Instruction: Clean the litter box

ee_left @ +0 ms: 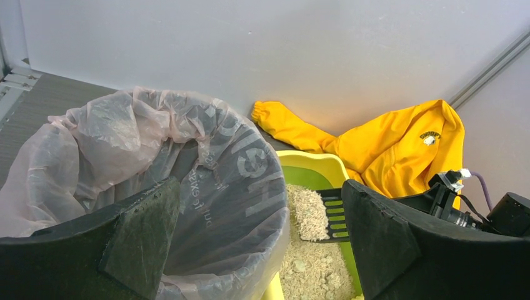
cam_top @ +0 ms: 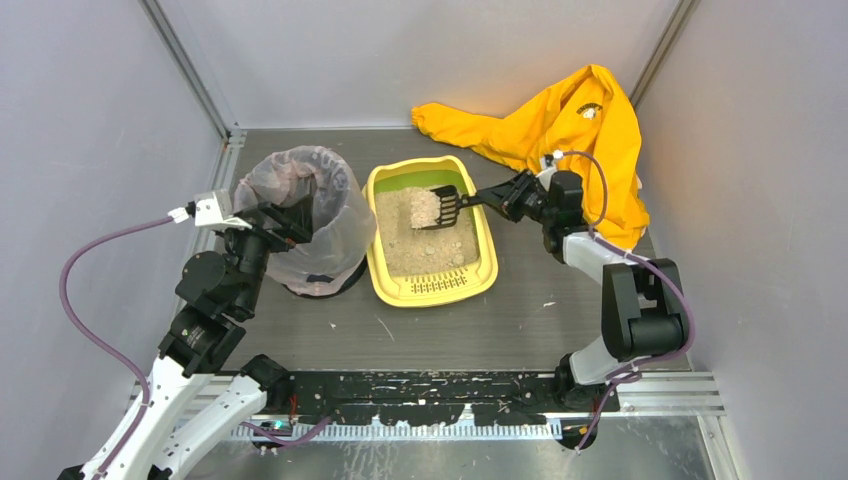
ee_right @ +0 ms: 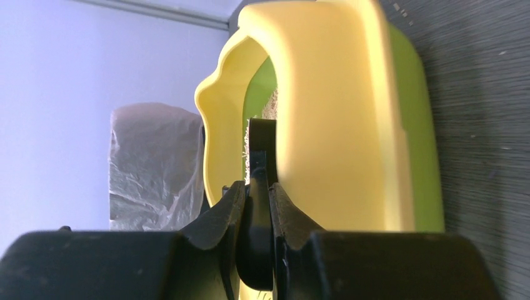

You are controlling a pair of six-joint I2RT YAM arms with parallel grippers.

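Note:
The yellow litter box [cam_top: 383, 268] with a green inner wall and beige litter sits mid-table; it also shows in the left wrist view [ee_left: 315, 164] and the right wrist view [ee_right: 325, 119]. My right gripper [cam_top: 497, 197] is shut on the handle of the black slotted scoop [cam_top: 443, 205], which holds a heap of litter above the box's far half. The scoop also shows in the left wrist view [ee_left: 331, 215] and the right wrist view [ee_right: 256, 162]. My left gripper [cam_top: 295, 222] is open, its jaws empty above the bag-lined bin [cam_top: 300, 215].
A yellow jacket [cam_top: 570, 125] lies at the back right, behind the right arm. The bin [ee_left: 144, 169] stands close against the litter box's left side. Grey walls close in the table on three sides. Small bits of litter dot the table in front of the box.

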